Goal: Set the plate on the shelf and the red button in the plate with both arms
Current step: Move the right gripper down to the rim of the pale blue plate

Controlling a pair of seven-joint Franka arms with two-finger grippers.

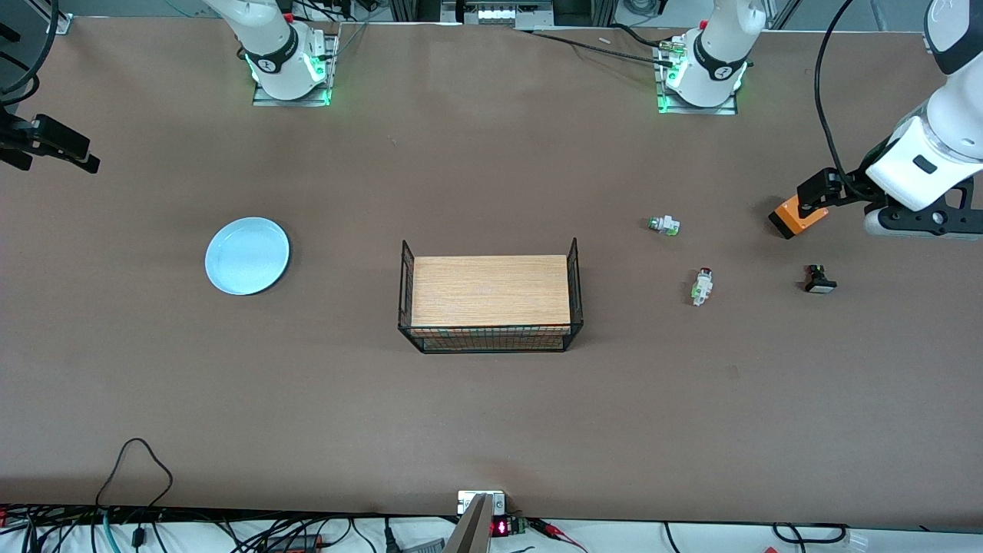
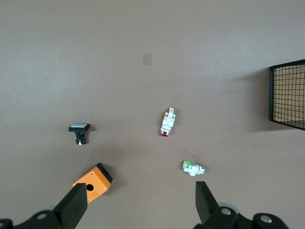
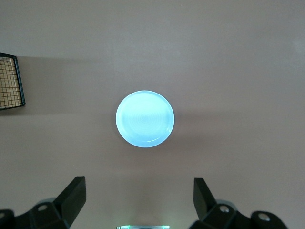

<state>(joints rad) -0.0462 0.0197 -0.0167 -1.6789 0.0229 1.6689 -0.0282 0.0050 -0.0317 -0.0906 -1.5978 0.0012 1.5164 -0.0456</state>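
1. Brown matting covers the table [image 1: 491, 430] I am working over, with both arm bases along its 12 o'clock edge in my front view.
2. At the middle I see a black wire basket [image 1: 489, 340] with a wooden board [image 1: 491, 290] lying on it.
3. I find the plate [image 1: 247, 256] at about 9 o'clock from the basket, flat on the mat toward the right arm's end and well apart from everything else. My right wrist view shows it whole [image 3: 145, 119].
4. I see the red button [image 1: 702, 286] at about 3 o'clock from the basket, lying on its side. My left wrist view shows it too [image 2: 167, 123].
5. From the red button, I put the green-capped part [image 1: 664, 225] at about 11 o'clock, the black button with a white cap [image 1: 819, 279] at 3 o'clock, and an orange box [image 1: 799, 216] at about 2 o'clock.
6. My left gripper [image 2: 138, 202] hangs over the mat near the orange box, fingers spread wide with nothing between them.
7. My right gripper [image 3: 138, 194] hangs over the mat near the plate, fingers likewise wide apart and holding nothing; only dark parts of it reach into my front view at the right arm's end.
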